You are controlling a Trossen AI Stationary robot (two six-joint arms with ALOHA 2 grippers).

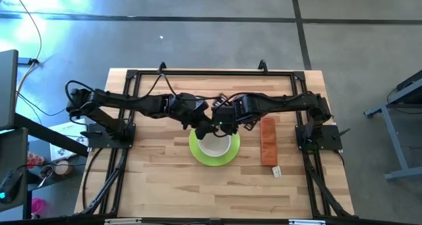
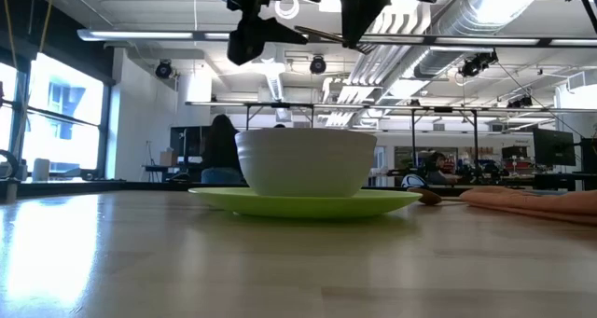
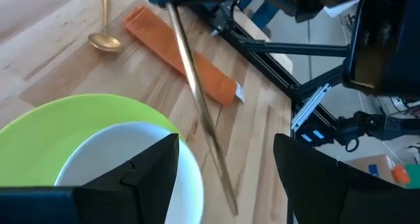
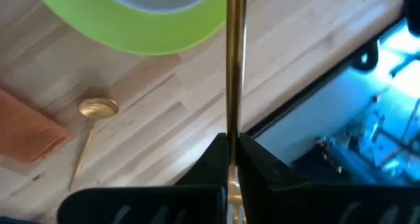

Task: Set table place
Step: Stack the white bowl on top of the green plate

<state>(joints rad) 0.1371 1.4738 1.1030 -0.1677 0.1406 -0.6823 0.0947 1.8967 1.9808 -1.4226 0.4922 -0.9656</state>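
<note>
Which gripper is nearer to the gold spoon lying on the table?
Right. The right gripper, shut on the gold fork, hangs above the plate's edge on the side of the gold spoon. The left gripper, open, hovers over the white bowl, farther away.

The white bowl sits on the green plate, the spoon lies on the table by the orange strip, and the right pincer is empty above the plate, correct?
Not quite: the right pincer isn't empty. The right wrist view shows it shut on the gold fork. The rest holds: white bowl on green plate, spoon on the table by the orange strip.
</note>
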